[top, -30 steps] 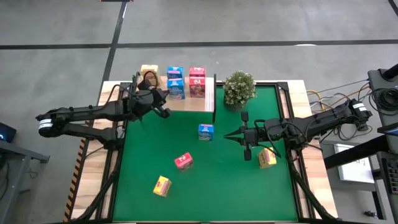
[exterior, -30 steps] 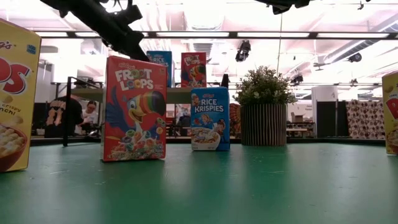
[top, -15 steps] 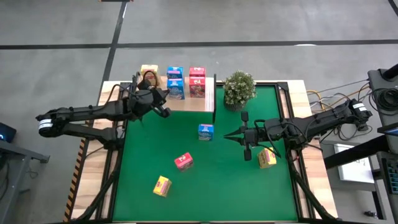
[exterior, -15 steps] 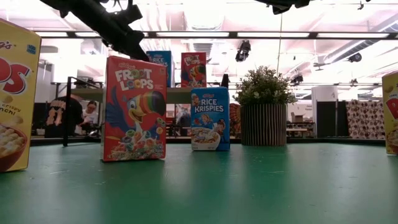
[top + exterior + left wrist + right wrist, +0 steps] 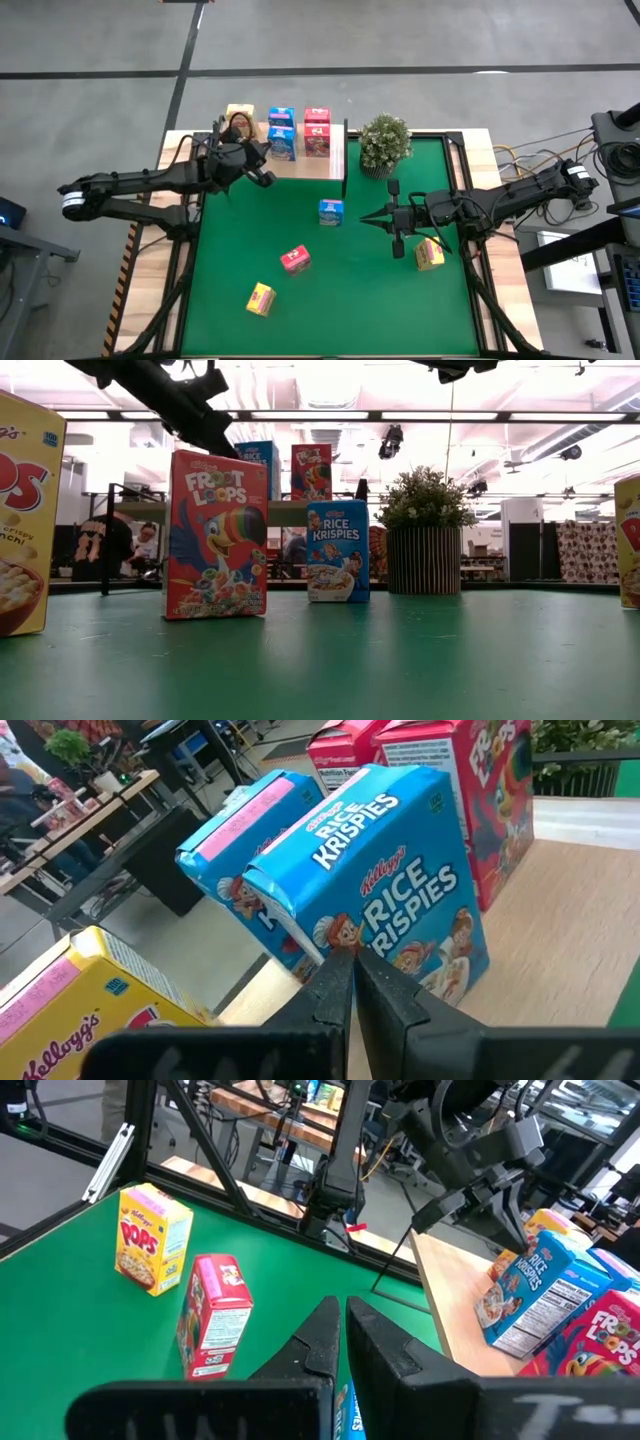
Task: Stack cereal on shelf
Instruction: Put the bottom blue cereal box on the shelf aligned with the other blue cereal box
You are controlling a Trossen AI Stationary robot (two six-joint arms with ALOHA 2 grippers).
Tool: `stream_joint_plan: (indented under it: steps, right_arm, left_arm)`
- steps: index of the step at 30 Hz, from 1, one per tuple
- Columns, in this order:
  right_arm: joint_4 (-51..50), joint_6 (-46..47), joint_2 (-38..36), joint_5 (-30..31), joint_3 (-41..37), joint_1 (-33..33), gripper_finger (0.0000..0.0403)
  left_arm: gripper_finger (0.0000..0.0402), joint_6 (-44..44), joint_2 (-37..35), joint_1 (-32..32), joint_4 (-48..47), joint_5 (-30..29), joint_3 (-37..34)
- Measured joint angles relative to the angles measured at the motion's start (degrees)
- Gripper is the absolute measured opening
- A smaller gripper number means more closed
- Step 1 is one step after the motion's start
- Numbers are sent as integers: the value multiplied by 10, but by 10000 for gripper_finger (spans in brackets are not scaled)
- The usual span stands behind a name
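I am hovering my left pincer (image 5: 348,982), clenched and empty, beside the blue cereal (image 5: 385,885) on the shelf (image 5: 300,165), nudging rows tidy; my right pincer (image 5: 338,1342), clenched too, is waiting near the loose boxes (image 5: 331,212).

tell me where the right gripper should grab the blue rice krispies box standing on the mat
Grip the blue Rice Krispies box across its narrow sides near the top, coming from above. It stands upright and alone on the green mat, so both sides are free. The right gripper is beside it.
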Motion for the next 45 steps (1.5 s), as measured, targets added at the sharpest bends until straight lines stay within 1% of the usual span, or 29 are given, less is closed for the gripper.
stream_joint_plan:
  steps: [6, 11, 13, 17, 22, 25, 30, 36, 40, 45]
  right_arm:
    - [0, 1, 0, 0, 0, 0, 12]
    - [-2, 0, 0, 0, 0, 0, 12]
    - [-4, 0, 0, 0, 0, 0, 12]
    - [-4, -2, 0, 0, 0, 0, 12]
    - [-4, -3, 0, 0, 0, 0, 12]
    - [-4, -7, 0, 0, 0, 0, 12]
    - [-4, -7, 0, 0, 0, 0, 12]
    - [-4, -7, 0, 0, 0, 0, 12]
    - [-4, -7, 0, 0, 0, 0, 12]
    - [-4, -7, 0, 0, 0, 0, 12]
  left_arm:
    - [0, -28, 0, -8, 1, 1, 0]
    - [0, -57, 0, -34, 1, 2, 0]
    - [0, -72, 1, -45, 3, 12, 0]
    - [0, -93, 12, -62, 12, 60, 0]
    - [0, -92, 37, -71, 13, 64, 0]
    - [0, -92, 63, -70, 21, 53, 0]
    - [0, -82, 106, -70, 37, -13, 0]
    - [0, -75, 136, -69, 61, -32, 0]
    - [0, -61, 147, -65, 73, -60, 0]
    - [0, -60, 155, -49, 79, -64, 0]
